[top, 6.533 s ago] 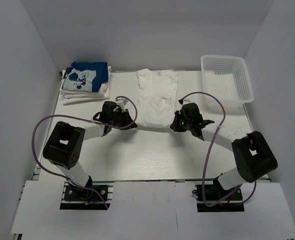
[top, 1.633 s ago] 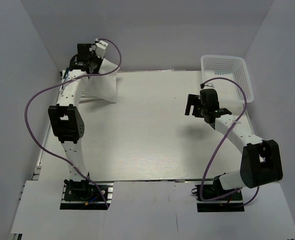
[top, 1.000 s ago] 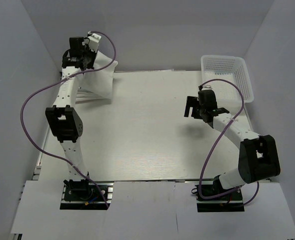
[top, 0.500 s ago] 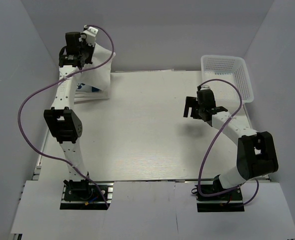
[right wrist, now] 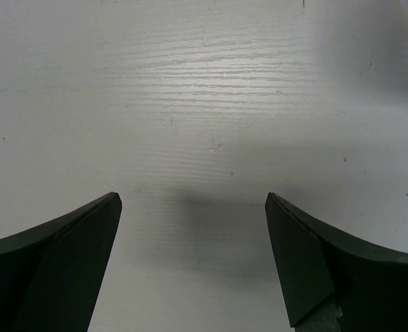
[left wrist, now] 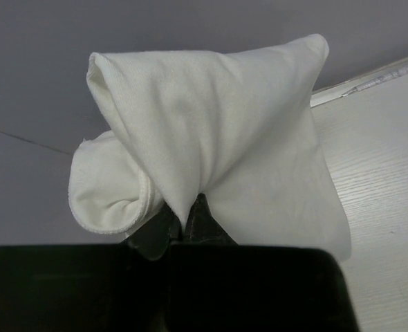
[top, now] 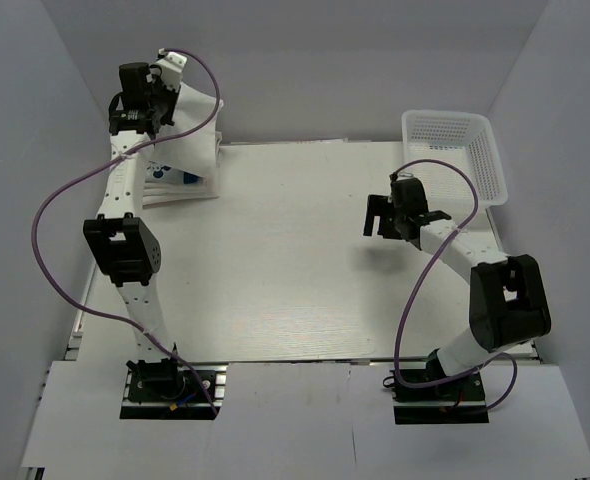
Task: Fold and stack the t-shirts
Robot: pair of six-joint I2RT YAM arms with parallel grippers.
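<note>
Raised further over the far left corner: left arm point(top: 125, 190) stretched tall, left claw point(left wrist: 183, 225) clenched on a white t-shirt point(left wrist: 211, 124) above the stack point(top: 170, 178). Right claw point(right wrist: 193, 200) gaping, empty, above the surface point(top: 275, 260) near its right edge.

1. A white, wood-grained bench point(right wrist: 204, 83) fills the view, its fine grain running across.
2. Two dark, wedge-shaped jaws reach in from the lower left and lower right, spread wide, with only bench surface showing between them.
3. A soft grey shadow point(right wrist: 190, 207) lies on the bench between their tips.
4. Tiny dark specks point(right wrist: 216, 146) dot the surface.
</note>
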